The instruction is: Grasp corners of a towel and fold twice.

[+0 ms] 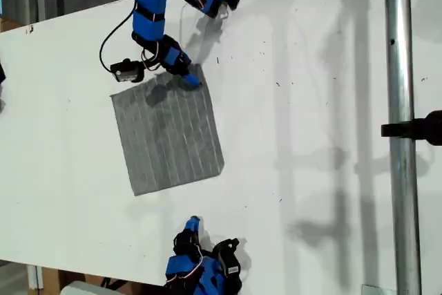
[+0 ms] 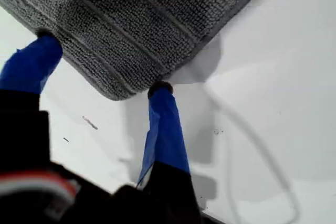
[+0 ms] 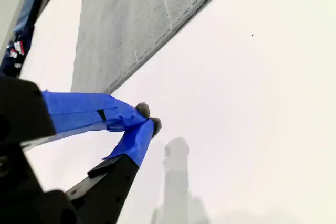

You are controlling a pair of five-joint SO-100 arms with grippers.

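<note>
Clearly the towel (image 1: 169,132) lies flat and unfolded near the middle of the white tabletop (image 1: 311,136). It looks thin, soft, light and limp, so it should drape and slide easily; the sensible hold is a pinch right at a corner. My first gripper (image 2: 102,61) sits at the towel's 1 o'clock corner (image 1: 198,68) in the exterior view, jaws apart and straddling that corner (image 2: 116,94), nothing clamped yet. My second gripper (image 3: 148,118) is at the towel's 6 o'clock, well apart from the cloth, jaws together on nothing.
</note>
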